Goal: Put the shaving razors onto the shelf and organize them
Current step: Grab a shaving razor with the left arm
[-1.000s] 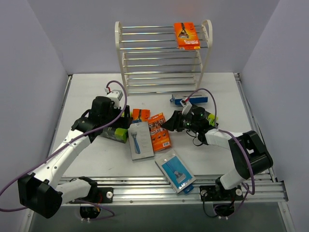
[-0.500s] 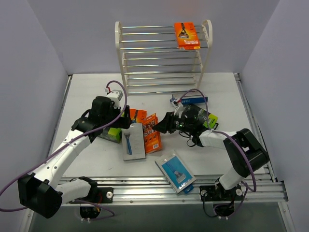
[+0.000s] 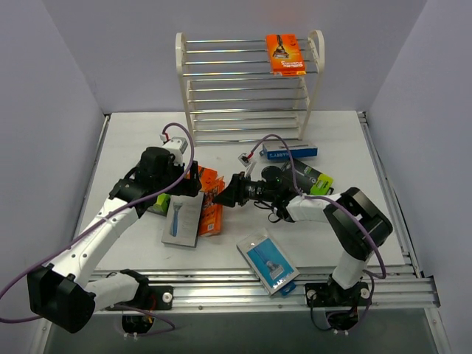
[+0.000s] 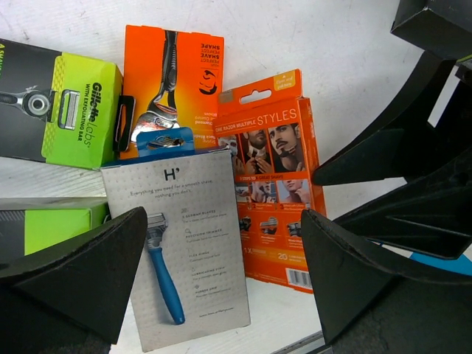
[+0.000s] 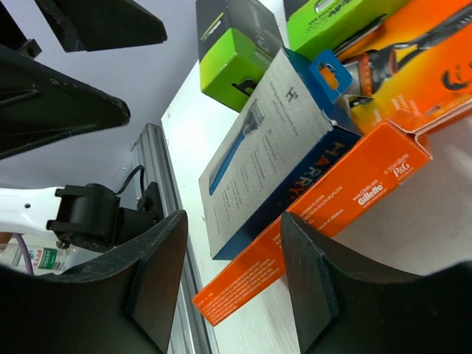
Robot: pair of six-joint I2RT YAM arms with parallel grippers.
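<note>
Left gripper (image 4: pixel 223 217) hovering, fingers spread wide, directly over grey flat cardboard pack (image 4: pixel 184 243) printed with blue-handled razor. Right gripper (image 5: pixel 234 221) sitting low, jaws part-way apart, long orange cardboard box (image 5: pixel 332 199) running between them; pinched or merely touching, cannot tell. White-framed rod shelf (image 3: pixel 181 74) standing well beyond both grippers, flat orange card (image 3: pixel 285 53) lying on its top tier.

White table (image 3: pixel 133 133) enclosed by plain, perhaps lilac-tinted walls (image 3: pixel 51 88).
</note>
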